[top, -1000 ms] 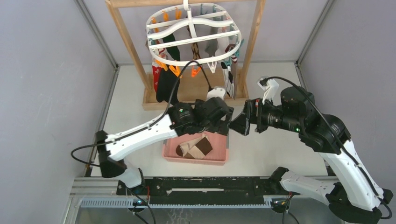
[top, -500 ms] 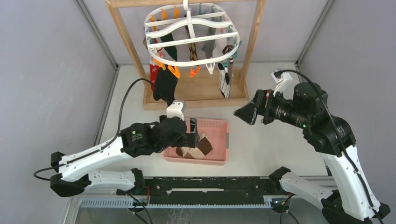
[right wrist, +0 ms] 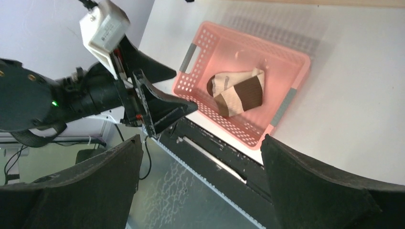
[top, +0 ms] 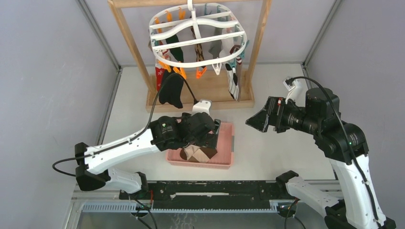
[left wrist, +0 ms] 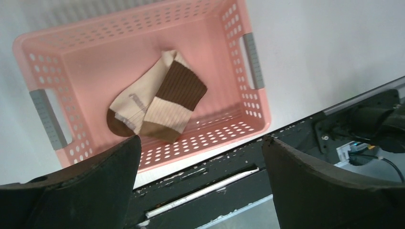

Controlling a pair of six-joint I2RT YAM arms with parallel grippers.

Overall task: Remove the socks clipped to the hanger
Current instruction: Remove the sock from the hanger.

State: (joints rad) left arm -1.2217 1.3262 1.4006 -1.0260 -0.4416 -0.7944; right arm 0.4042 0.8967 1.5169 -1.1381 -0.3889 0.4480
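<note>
The white hanger (top: 197, 33) hangs from a wooden frame at the back. Several socks are clipped to it: a black sock (top: 172, 90), a red patterned one (top: 158, 76), a brown argyle one (top: 198, 50), a grey one (top: 217, 47) and a white black-striped one (top: 234, 78). Beige-and-brown socks (top: 198, 153) lie in the pink basket (top: 225, 143); they also show in the left wrist view (left wrist: 157, 102) and the right wrist view (right wrist: 239, 93). My left gripper (top: 215, 134) is open and empty above the basket (left wrist: 200, 157). My right gripper (top: 258, 121) is open and empty, right of the basket (right wrist: 200, 157).
The wooden frame (top: 131, 43) stands on a wooden base (top: 200, 93) behind the basket. Grey walls close in left, right and back. A black rail (top: 210, 188) runs along the table's near edge. The basket rim (left wrist: 258, 119) lies close to that rail.
My left arm pulled back to the left, then swung right again over the basket. My right gripper drew back to the right. The hanger and black sock sway.
</note>
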